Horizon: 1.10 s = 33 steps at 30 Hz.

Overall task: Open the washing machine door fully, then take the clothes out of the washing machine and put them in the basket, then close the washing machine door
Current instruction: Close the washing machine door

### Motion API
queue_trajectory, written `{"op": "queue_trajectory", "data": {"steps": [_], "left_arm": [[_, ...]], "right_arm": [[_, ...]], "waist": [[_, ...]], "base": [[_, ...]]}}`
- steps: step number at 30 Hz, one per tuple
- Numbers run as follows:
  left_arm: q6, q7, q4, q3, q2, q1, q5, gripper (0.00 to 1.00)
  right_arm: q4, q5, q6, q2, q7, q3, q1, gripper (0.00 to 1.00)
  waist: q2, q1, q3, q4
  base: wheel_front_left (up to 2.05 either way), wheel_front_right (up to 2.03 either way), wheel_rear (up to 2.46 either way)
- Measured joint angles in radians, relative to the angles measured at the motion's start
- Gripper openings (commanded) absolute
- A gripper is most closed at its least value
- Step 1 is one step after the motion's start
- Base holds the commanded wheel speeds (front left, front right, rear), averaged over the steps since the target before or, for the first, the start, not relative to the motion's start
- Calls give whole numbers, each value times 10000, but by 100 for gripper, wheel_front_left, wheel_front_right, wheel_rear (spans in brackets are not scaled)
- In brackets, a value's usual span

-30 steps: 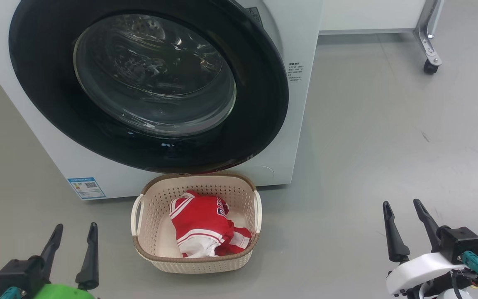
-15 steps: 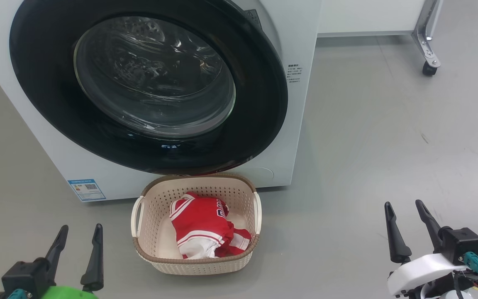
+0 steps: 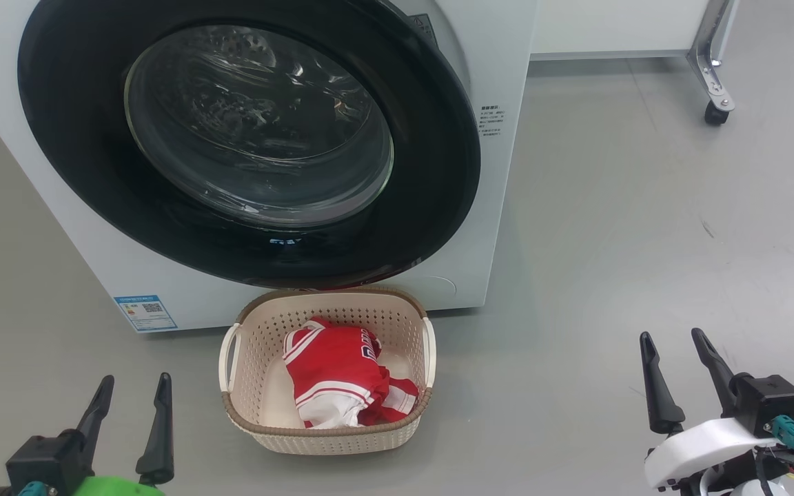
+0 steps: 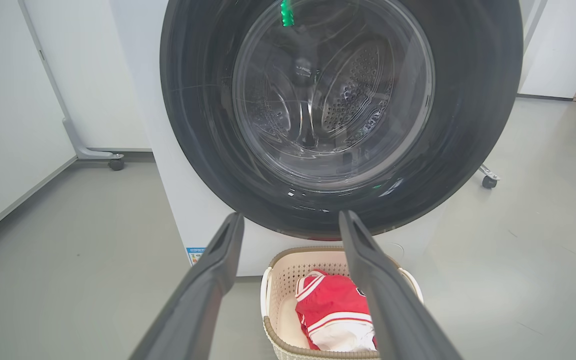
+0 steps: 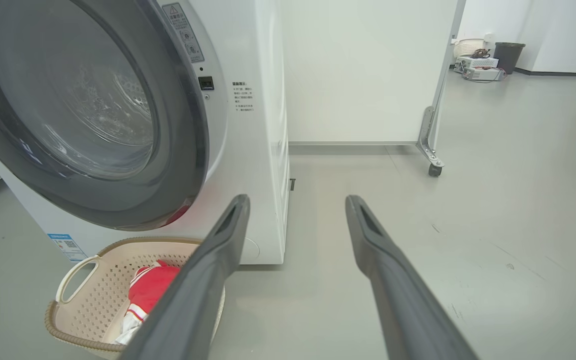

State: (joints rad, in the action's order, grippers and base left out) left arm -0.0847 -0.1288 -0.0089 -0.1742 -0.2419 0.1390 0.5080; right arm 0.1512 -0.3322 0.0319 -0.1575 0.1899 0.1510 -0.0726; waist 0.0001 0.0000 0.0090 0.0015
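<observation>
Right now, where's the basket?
Head view, lower centre: the basket sits on the floor against the front of the washing machine, just below the washing machine door, with the red clothes inside it.

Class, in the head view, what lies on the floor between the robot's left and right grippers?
The basket, holding the red clothes, sits between the left gripper and right gripper, nearer the left; the head view shows it.
</observation>
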Motion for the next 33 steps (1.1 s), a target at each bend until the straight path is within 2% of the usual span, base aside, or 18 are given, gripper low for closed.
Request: {"op": "queue_trajectory", "data": {"steps": [1,2,16,25,33], "left_arm": [[-17,0,-2,-2,0,0,-12,100],[-40,0,-4,-2,4,1,-29,100],[-71,17,-130,-249,81,2,-84,100],[-54,44,-307,-548,213,-99,-190,100],[-42,42,-397,-625,332,-476,-282,100]], "right_arm": [[-6,0,35,0,-2,-4,-3,15],[-13,-12,48,2,-8,-6,-11,0],[-115,-105,-46,-203,-265,-50,-84,0],[8,4,-575,-512,-667,384,946,0],[251,92,-830,-570,-894,566,2131,0]], "waist": [[0,0,1,1],[0,0,2,2],[0,0,91,116],[0,0,456,426],[0,0,892,841]], "base": [[0,0,0],[0,0,0],[0,0,0],[0,0,0],[0,0,0]]}}
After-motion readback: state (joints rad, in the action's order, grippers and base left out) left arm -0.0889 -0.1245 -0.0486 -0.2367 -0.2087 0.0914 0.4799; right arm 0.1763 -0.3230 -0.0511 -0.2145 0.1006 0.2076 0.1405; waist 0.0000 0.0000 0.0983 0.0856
